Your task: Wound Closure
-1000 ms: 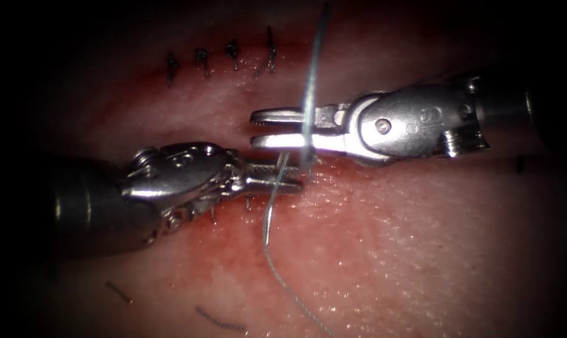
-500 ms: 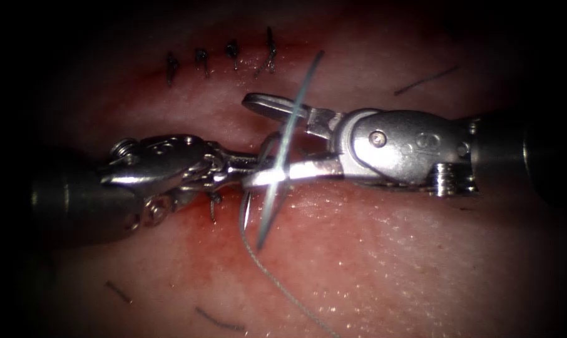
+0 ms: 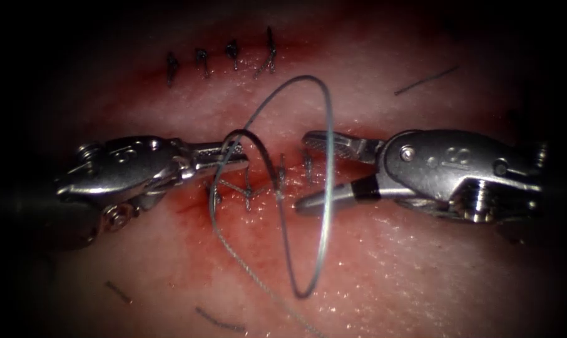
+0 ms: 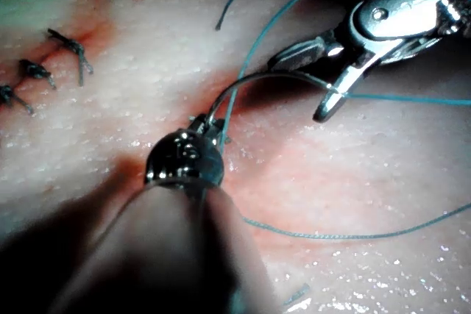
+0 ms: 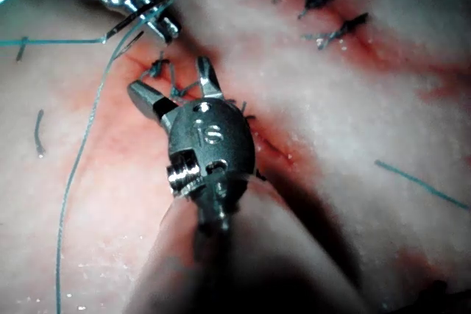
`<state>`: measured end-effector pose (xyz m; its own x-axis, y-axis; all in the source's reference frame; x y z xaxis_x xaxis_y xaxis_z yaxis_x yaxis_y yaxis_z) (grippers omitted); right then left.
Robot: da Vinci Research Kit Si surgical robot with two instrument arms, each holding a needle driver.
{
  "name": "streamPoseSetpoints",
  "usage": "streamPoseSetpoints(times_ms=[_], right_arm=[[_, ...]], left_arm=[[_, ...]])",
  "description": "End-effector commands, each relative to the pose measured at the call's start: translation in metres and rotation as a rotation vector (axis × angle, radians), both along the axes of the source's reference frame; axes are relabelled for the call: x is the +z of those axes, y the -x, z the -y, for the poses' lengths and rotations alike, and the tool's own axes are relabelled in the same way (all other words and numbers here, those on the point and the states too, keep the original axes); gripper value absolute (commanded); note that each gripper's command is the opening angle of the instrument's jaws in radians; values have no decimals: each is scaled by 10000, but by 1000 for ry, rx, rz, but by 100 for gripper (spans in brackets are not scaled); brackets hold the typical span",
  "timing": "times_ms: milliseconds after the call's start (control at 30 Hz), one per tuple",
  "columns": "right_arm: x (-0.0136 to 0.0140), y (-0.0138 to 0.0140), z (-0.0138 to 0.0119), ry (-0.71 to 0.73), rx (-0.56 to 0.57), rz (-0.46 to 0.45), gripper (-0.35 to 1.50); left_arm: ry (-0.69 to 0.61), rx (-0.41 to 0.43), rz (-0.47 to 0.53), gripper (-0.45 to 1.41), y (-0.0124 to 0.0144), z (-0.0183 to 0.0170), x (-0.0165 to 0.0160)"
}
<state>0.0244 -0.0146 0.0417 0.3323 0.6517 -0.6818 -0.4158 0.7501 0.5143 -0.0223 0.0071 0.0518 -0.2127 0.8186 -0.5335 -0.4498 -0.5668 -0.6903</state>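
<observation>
Centrally, pale pink pork tissue [image 3: 421,269] with a red-rimmed cut [image 3: 230,188]. Left of cut: silver left end effector [image 3: 236,155] clamped near one end of the dark curved steel needle [image 3: 258,144], arc raised over the cut, seemingly clear of tissue. Right of cut: silver right end effector [image 3: 302,170], jaws apart, empty. Likely hazard: slack grey-blue thread loop [image 3: 324,250] crossing those jaws, snagging and dragging on the dark stitches [image 3: 249,197].

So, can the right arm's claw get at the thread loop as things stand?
Probably yes: the right claw is open and the thread loop crosses its mouth; the left claw holds the needle.
</observation>
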Motion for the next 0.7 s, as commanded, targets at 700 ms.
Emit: streamPoseSetpoints(times_ms=[700], right_arm=[[-17,-33,-22,546,-126,-405,78]], left_arm=[[-264,37,422,-45,24,7,2]])
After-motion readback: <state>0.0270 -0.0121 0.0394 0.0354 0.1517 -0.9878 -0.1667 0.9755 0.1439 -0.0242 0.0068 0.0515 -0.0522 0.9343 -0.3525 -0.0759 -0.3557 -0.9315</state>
